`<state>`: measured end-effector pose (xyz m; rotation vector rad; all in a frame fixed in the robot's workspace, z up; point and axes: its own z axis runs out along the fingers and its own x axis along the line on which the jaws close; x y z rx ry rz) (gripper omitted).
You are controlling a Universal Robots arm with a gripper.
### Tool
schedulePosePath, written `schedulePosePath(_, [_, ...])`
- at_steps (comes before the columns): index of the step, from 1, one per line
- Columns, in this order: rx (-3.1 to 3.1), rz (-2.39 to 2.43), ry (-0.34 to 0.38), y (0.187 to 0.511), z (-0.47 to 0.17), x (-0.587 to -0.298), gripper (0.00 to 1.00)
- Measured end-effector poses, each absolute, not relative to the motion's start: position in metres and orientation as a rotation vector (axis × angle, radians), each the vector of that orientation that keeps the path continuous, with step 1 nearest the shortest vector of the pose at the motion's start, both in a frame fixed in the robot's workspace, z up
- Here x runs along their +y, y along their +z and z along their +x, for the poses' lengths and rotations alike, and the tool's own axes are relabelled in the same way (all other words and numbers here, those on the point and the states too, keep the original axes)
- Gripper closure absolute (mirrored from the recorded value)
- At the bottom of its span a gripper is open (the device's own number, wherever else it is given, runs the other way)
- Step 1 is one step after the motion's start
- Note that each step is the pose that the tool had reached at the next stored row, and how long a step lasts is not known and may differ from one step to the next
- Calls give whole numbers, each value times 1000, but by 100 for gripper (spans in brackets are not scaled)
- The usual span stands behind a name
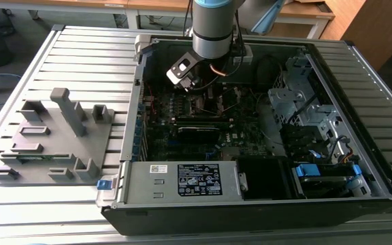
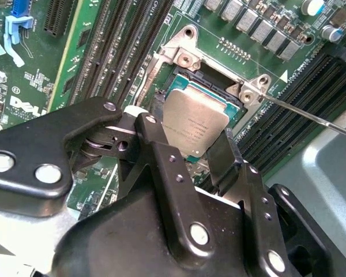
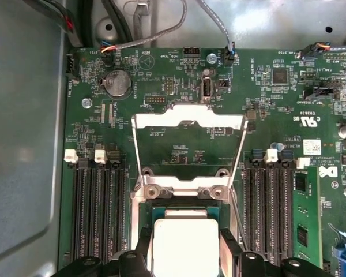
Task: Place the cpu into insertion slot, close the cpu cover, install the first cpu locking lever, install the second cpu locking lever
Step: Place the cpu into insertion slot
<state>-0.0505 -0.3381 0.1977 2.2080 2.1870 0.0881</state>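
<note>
The cpu, a flat square chip with a grey-silver top, sits between my gripper's two black fingers, which press on its opposite edges. It hangs slightly tilted just over the insertion slot, a dark square socket with a silver rim. In the first wrist view the cpu is low over the slot, with the gripper around it. The cpu cover, a thin silver frame, lies swung open beyond the slot. A thin wire locking lever sticks out beside the socket. The exterior view has the gripper down inside the computer case.
Long black memory slots flank the socket on both sides. The open case has metal walls, a power supply at the front and drive bays on the exterior view's right. A grey parts fixture stands on the slatted table.
</note>
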Motion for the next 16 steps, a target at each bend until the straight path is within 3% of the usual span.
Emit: schedulePosePath(16, [2186,2208,88,193,-50,-336,46])
